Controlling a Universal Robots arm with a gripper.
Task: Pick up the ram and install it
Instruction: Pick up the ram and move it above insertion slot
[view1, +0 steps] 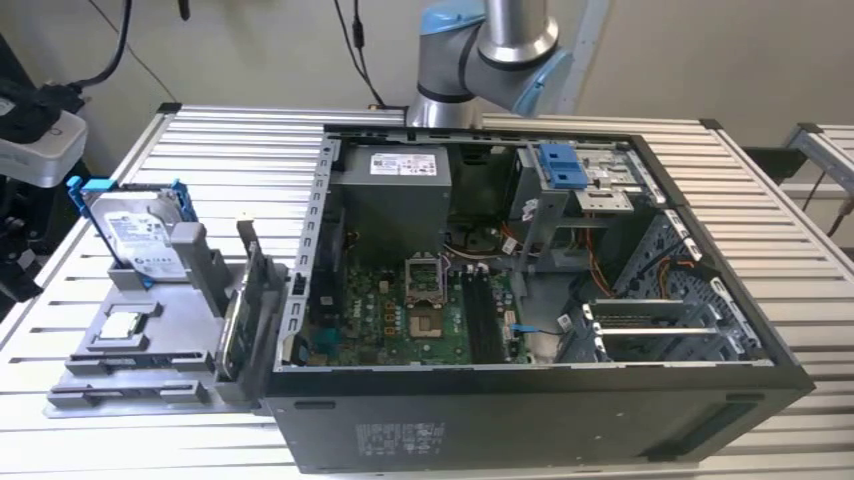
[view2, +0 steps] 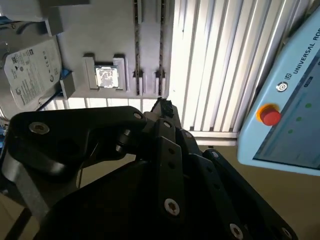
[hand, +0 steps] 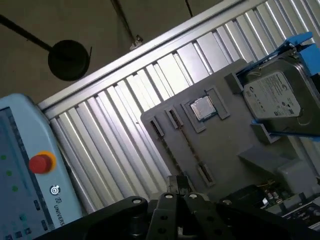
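My gripper (view2: 162, 106) (hand: 180, 184) hangs high above the grey parts tray (view2: 100, 30) (hand: 225, 145), its black fingers drawn together with nothing between them. Below its tips, two narrow slots (view2: 136, 45) (hand: 190, 147) run along the tray, each holding a thin dark strip seen edge-on. I cannot tell whether either strip is the ram. In the exterior view the tray (view1: 80, 385) sits to the left of the open computer case (view1: 534, 420), and dark memory sockets (view1: 477, 310) show on the motherboard inside.
On the tray are a silver hard drive in a blue frame (view1: 134, 240) (hand: 277, 102), a square processor chip (view1: 120, 322) (view2: 106, 76) and an upright green card (view1: 240, 325). A light blue pendant with a red button (view2: 270, 114) (hand: 41, 162) lies beyond the table's edge.
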